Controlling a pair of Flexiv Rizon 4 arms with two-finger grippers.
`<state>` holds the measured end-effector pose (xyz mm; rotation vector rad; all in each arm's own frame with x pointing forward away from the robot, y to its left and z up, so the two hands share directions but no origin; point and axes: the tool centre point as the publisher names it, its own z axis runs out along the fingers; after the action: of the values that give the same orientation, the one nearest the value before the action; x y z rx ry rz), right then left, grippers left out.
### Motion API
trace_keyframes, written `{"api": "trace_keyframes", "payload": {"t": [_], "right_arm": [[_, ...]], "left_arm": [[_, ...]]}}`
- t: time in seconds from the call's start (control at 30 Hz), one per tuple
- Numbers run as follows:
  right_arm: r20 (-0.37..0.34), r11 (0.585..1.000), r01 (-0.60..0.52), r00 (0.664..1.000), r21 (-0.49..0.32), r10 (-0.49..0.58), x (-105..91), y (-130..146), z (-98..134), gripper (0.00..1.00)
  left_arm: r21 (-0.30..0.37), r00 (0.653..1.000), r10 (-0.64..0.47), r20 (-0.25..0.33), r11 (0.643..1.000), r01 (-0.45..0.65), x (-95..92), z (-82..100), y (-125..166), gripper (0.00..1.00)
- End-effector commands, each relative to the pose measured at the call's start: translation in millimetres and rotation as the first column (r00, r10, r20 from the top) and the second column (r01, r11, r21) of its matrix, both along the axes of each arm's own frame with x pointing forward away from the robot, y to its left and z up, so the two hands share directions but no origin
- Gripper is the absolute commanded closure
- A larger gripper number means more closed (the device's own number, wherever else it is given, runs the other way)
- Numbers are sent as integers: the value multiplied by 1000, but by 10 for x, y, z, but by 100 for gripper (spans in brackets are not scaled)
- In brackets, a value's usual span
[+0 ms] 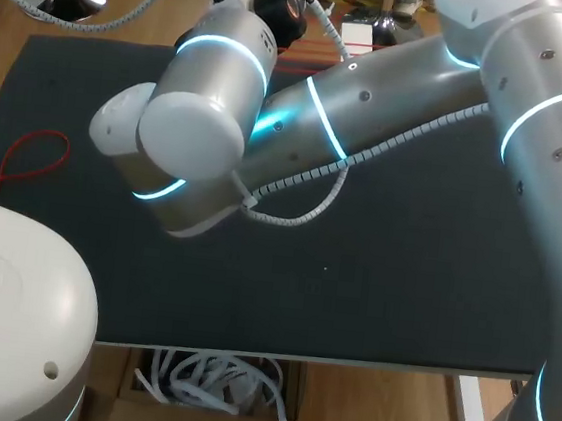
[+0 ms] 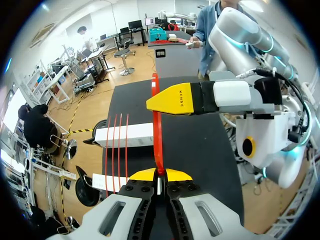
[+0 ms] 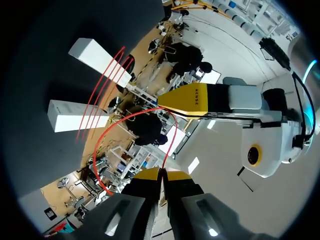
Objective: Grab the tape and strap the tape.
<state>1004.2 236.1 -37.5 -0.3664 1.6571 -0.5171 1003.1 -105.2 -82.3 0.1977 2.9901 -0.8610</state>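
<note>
Left wrist view: the left gripper [image 2: 160,176] is pinched narrow on the red tape [image 2: 158,135], which runs straight ahead from its yellow tips. Farther along, the right gripper [image 2: 171,99] lies across the tape. Beside the tape, four thin red strips [image 2: 116,150] cross two white blocks [image 2: 131,135]. In the right wrist view the right gripper is likewise closed tight on the tape, which curves out from its tips in a loop. In the head view a separate red loop [image 1: 33,159] lies on the dark surface [image 1: 404,284] near its left edge.
</note>
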Motion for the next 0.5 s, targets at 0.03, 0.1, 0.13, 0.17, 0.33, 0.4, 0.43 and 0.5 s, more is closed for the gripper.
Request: {"api": "trace_keyframes", "payload": {"t": [0.03, 0.1, 0.13, 0.17, 0.33, 0.4, 0.43, 0.5], "right_arm": [[-9, 1000, -10, 1000, 9, 10, -14, -61, -4, 100], [-15, 999, -25, 1000, 29, 25, -23, -66, -11, 100], [-21, 998, -34, 999, 47, 35, -31, -64, -4, 100], [-25, 998, -35, 999, 55, 36, -33, -65, 6, 100], [-10, 993, -61, 998, 104, 62, -34, -75, 46, 100], [-10, 993, -61, 998, 104, 62, -34, -75, 46, 100], [-10, 993, -61, 998, 104, 62, -34, -75, 46, 100], [-10, 993, -61, 998, 104, 62, -34, -75, 46, 100]], "left_arm": [[4, 1000, 1, -2, 1000, -1, 1, 11, -3, 100], [4, 1000, 1, -2, 1000, -1, 1, 11, -3, 100], [4, 1000, 1, -2, 1000, -1, 1, 11, -3, 100], [4, 1000, 1, -2, 1000, -1, 1, 11, -3, 100], [4, 1000, 1, -2, 1000, -1, 1, 11, -3, 100], [4, 1000, 1, -2, 1000, -1, 1, 11, -3, 100], [4, 1000, 1, -2, 1000, -1, 1, 11, -3, 100], [4, 1000, 1, -2, 1000, -1, 1, 11, -3, 100]]}}
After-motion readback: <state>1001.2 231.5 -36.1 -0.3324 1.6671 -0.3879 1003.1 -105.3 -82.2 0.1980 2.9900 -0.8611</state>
